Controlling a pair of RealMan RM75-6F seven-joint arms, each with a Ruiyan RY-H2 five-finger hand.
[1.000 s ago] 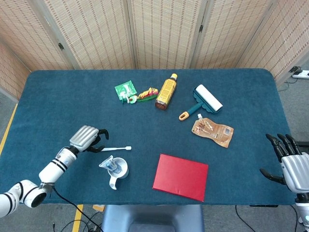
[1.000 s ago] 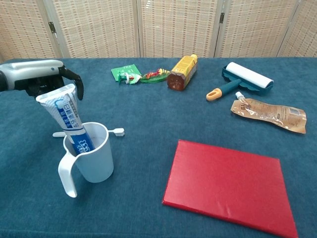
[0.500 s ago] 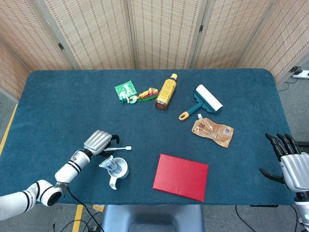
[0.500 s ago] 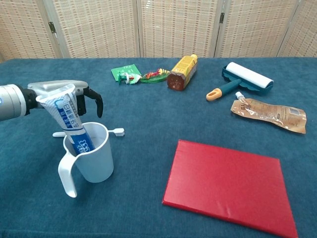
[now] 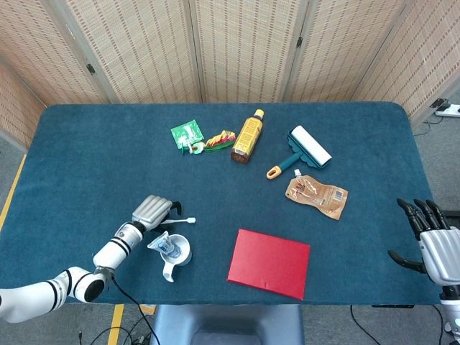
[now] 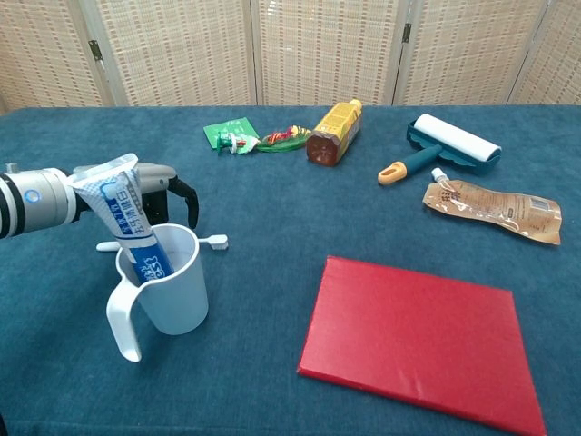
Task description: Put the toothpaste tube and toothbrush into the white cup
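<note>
Left hand [image 5: 153, 210], metallic with dark fingers curled down, is seen over the toothbrush [image 5: 172, 221] handle just behind the cup [image 6: 168, 289]; whether it is gripped cannot be told. Right hand [image 5: 433, 241] is held spread and empty off the table's [image 5: 86, 144] blue felt edge. Smooth white cup is stood upright, the toothpaste [image 6: 127, 222] tube leaned inside. Thin white toothbrush is laid flat on the cloth

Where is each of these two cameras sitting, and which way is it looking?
Head view: high up, looking steeply down on the whole table; both arms show, the left robot hand by the white cup, the right robot hand at the edge.
Chest view: low, looking level across the table; only the left robot hand shows.
Shared: cup, toothpaste tube, toothbrush.
</note>
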